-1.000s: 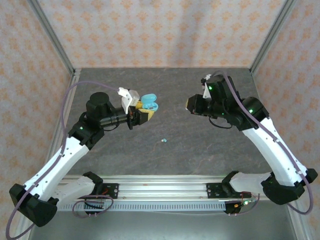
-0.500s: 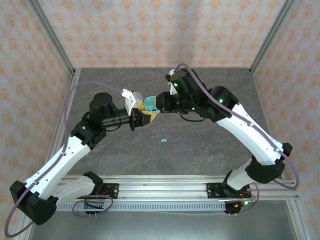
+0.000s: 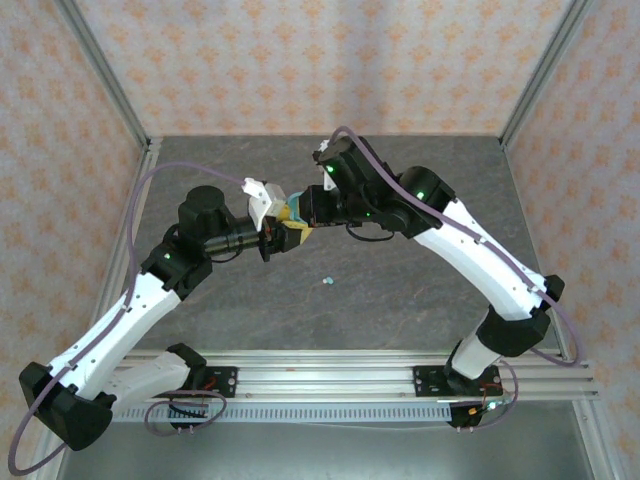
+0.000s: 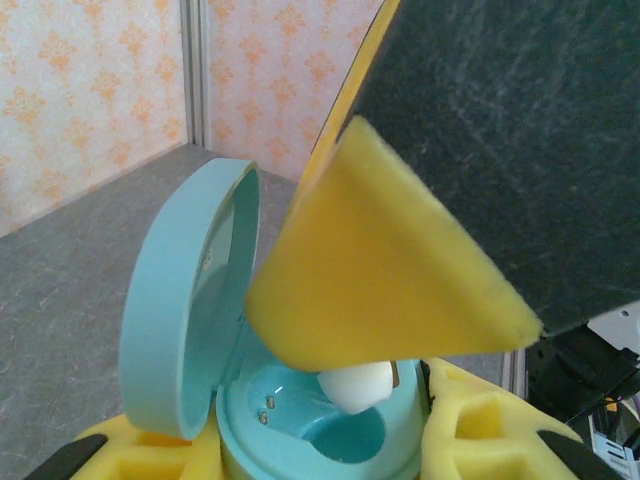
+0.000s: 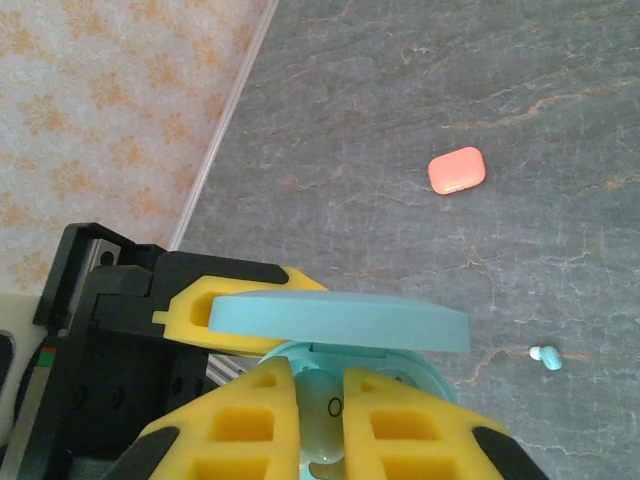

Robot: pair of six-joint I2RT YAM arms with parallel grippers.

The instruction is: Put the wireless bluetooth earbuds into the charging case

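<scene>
My left gripper [image 3: 280, 235] is shut on the open light teal charging case [image 3: 292, 214] and holds it above the table's middle. In the left wrist view the lid [image 4: 190, 300] stands up at the left over the body [image 4: 300, 425]. My right gripper [image 3: 308, 210] meets the case from the right, shut on a light teal earbud [image 5: 322, 410]. That earbud's pale tip [image 4: 358, 385] hangs just over a well in the case, under a right finger pad [image 4: 380, 280]. Another teal earbud [image 3: 326, 281] lies loose on the table.
A closed coral-red case [image 5: 457, 170] lies on the grey table, and the loose teal earbud [image 5: 546, 356] lies nearer. The case's lid [image 5: 340, 322] stands between my right gripper [image 5: 320, 400] and the table beyond. Patterned walls and metal posts enclose the table.
The right arm has swung left across the table, bringing its gripper up against the case held by the left gripper. The left arm has barely moved.
</scene>
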